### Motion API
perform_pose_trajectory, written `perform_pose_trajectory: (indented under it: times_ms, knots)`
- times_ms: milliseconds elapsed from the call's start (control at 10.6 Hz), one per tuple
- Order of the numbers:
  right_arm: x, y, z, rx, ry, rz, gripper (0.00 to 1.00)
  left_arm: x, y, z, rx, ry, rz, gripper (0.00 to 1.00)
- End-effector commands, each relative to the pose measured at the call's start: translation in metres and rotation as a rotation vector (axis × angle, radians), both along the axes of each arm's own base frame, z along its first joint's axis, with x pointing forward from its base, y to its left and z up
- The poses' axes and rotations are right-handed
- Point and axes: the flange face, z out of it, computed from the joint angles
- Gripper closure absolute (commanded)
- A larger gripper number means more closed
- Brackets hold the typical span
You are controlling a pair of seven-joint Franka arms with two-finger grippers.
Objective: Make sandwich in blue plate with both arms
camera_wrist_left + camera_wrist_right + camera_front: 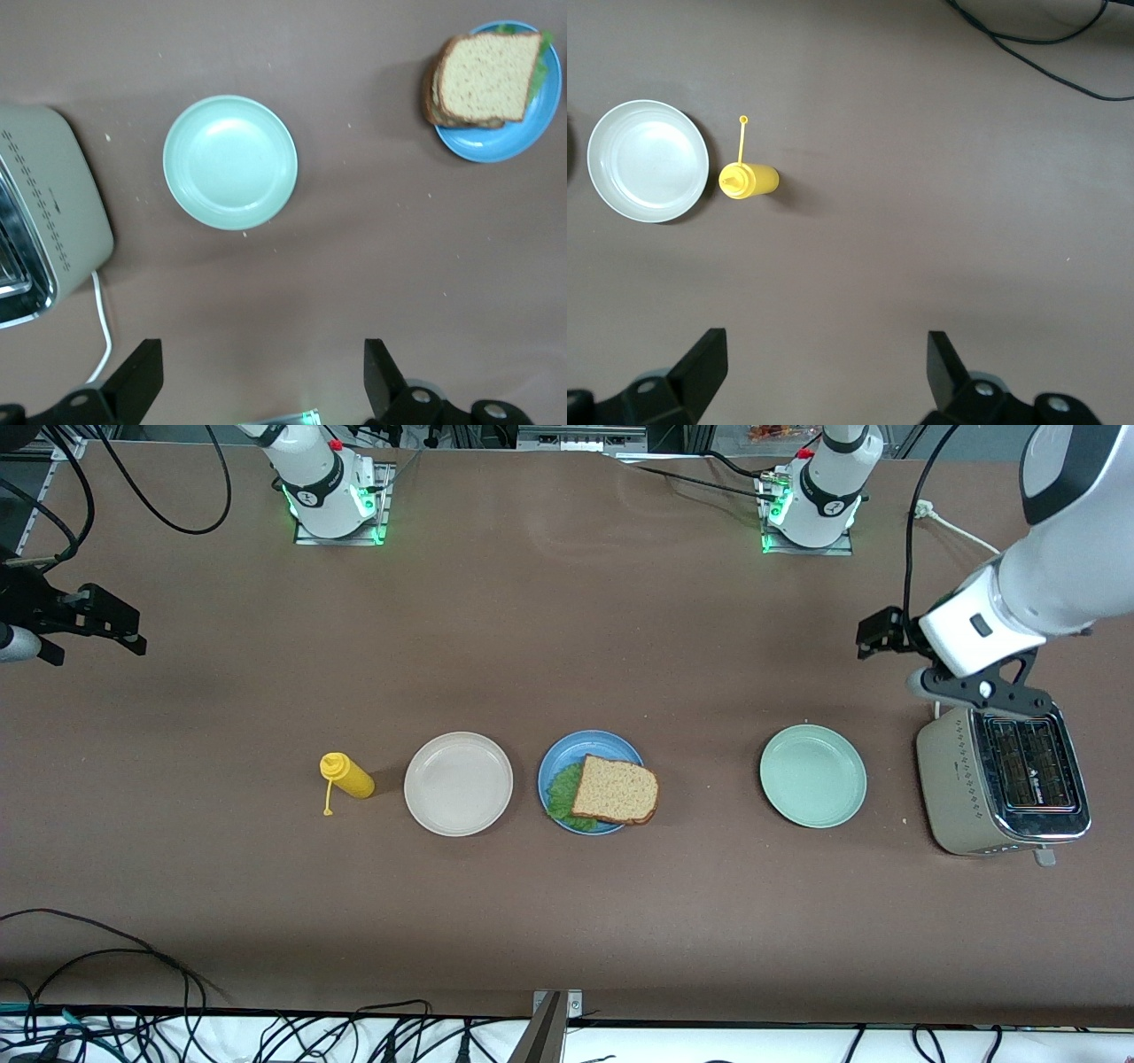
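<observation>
Sandwich (616,789): brown wholegrain bread slices stacked with a crinkled green lettuce leaf (562,795) poking out, lying on the round medium-blue plate (554,766) near the middle of the bench (567,646); one edge overhangs the rim toward the left arm's end.
Right tool (106,624): black two-finger tool, released with fingers spread wide, holding nothing, up over bare bench at the right arm's end; this arm waits.
Yellow squeeze bottle (350,777): lying on its side, its cap dangling on a thin strap, beside the beige plate.
Round beige plate (458,783): between the bottle and the blue plate.
Round pale green plate (812,775): between the blue plate and the toaster, apart from both.
Left tool (263,376): black two-finger tool, released with fingers wide apart, gripping nothing, over the bench beside the toaster.
Beige and chrome two-slot toaster (1001,784): at the left arm's end, white cord trailing.
Writing: small mark on the toaster's side, too small to read.
</observation>
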Motion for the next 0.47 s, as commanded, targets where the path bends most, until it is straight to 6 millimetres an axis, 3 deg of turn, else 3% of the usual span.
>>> perform_pose_trajectory:
  times_ms: [0, 376]
  knots:
    - [-0.0006, -0.0005, 0.0054, -0.014, 0.006, 0.003, 0.00, -0.0554, 0.0223, 0.0232, -0.048, -0.034, 0.033, 0.00]
    - [-0.0006, -0.0015, 0.0054, -0.015, 0.006, 0.000, 0.00, -0.0570, 0.0239, 0.0286, 0.033, -0.058, 0.014, 0.00]
